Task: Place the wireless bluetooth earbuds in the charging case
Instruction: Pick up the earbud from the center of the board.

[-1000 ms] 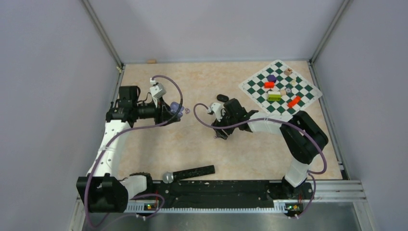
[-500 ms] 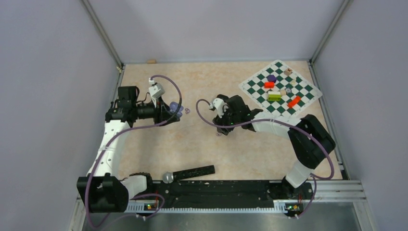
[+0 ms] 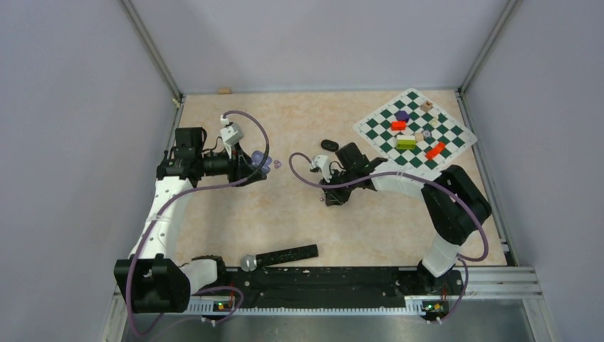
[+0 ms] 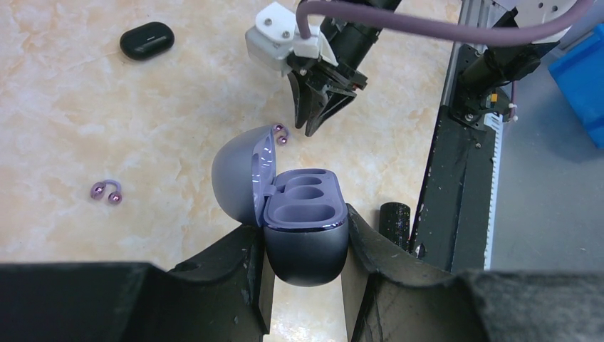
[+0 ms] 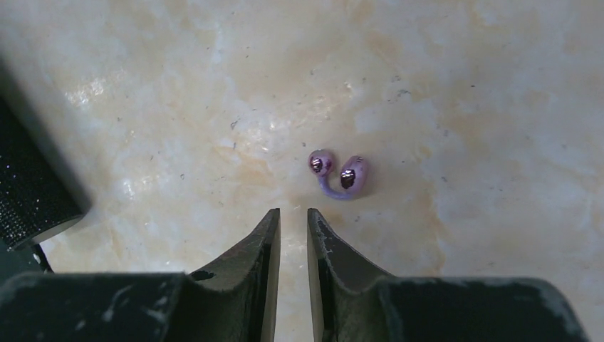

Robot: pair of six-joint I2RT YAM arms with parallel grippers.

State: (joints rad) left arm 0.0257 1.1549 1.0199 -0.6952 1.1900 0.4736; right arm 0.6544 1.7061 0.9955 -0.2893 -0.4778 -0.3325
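Observation:
My left gripper (image 4: pixel 305 229) is shut on the base of an open lilac charging case (image 4: pixel 305 214) with its lid swung left and its wells empty; it also shows in the top view (image 3: pixel 261 159). My right gripper (image 5: pixel 293 214) hangs low over the table, its jaws a narrow gap apart with nothing between them. A lilac earbud (image 5: pixel 338 173) lies just ahead and right of its tips, apart from them. It also shows in the left wrist view (image 4: pixel 280 133) beside my right gripper (image 4: pixel 306 128). A second lilac earbud (image 4: pixel 106 190) lies left of the case. No black buds show.
A shut black case (image 4: pixel 147 40) lies behind my right gripper, also in the top view (image 3: pixel 329 144). A green-and-white chessboard (image 3: pixel 456 135) with coloured blocks is at the back right. A black bar (image 3: pixel 285 255) lies near the front rail.
My right gripper rose slightly and shifted a little beside the lilac earbud. My left arm with the case has not moved.

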